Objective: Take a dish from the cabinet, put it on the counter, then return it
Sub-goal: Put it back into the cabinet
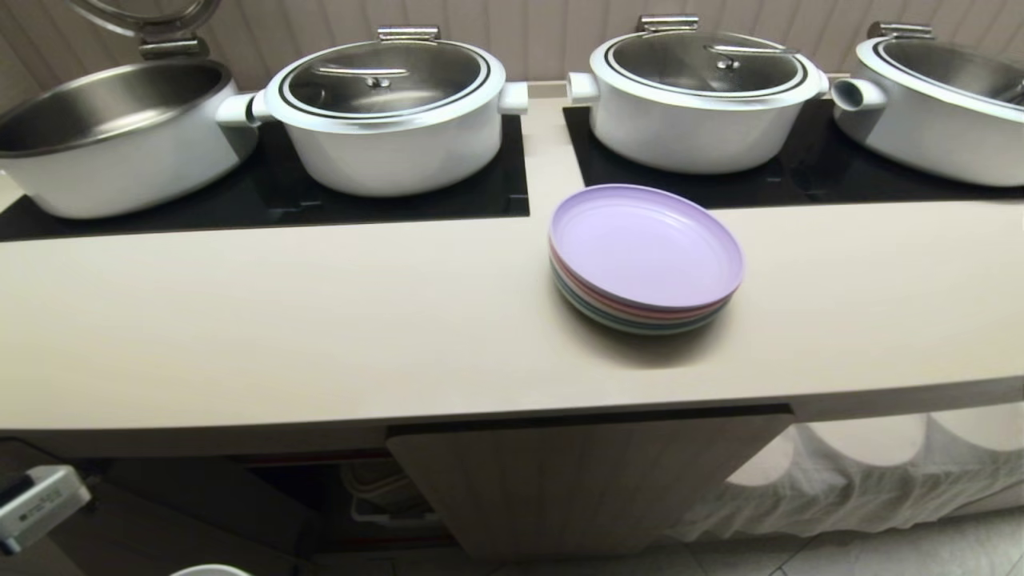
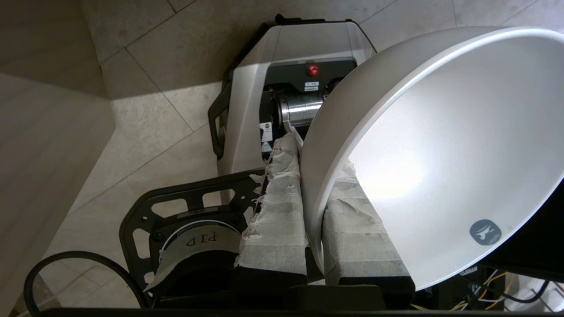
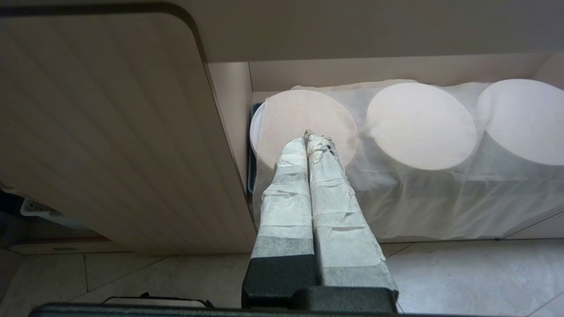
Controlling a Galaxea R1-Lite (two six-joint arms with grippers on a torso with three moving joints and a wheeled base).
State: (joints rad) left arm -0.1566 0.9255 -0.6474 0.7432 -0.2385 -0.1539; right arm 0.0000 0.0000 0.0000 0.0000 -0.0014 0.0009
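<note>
Below the counter (image 1: 320, 336), at its left end, your left gripper (image 2: 313, 220) is clamped on the rim of the bowl (image 2: 440, 154), one taped finger inside and one outside; the bowl hangs tilted over the floor, clear of the cabinet (image 1: 576, 480). Step in hand looks like the lift toward the counter. Next you need to raise and level it, then set it left of the plates (image 1: 645, 256). Right gripper (image 3: 313, 149) parked, fingers pressed together, empty.

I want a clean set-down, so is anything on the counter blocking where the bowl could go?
Only the stack of plates right of centre. The counter to its left is bare; the left gripper holds the bowl.
</note>
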